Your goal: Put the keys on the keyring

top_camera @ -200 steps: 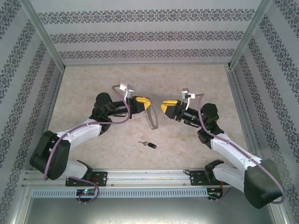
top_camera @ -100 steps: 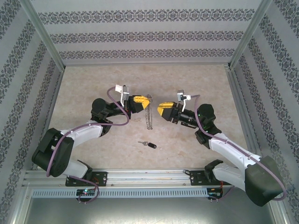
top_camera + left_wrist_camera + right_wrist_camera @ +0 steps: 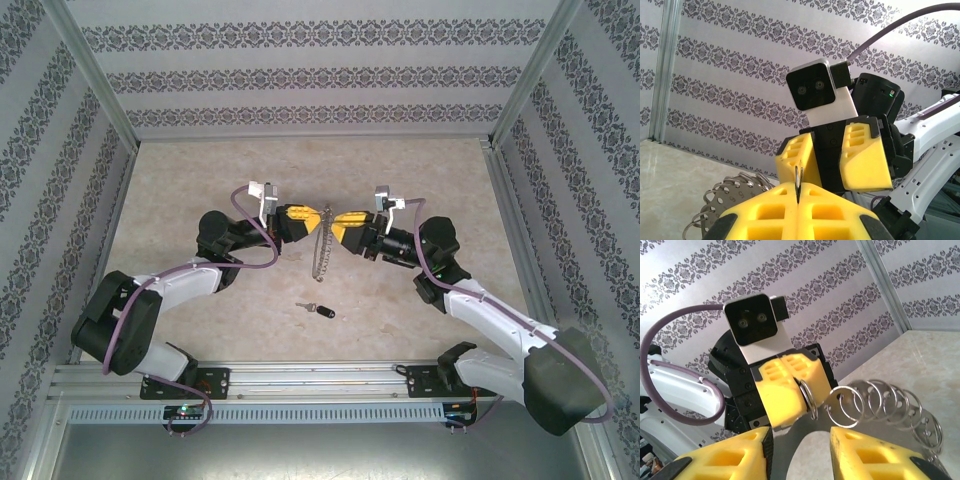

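Above the counter's (image 3: 200, 180) middle, left jaws clamp the keyring (image 3: 321, 255), right jaws apart beside it; readying the ring, next probably a steadying second grip.

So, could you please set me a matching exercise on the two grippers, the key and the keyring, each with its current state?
Things:
1. left gripper
2. right gripper
3. key
4. keyring

States:
A. lies flat on the table
B. jaws open
C. hangs in the air
D. jaws shut on a thin metal rim

Pairs: 1-D, 2-B, 3-A, 4-C
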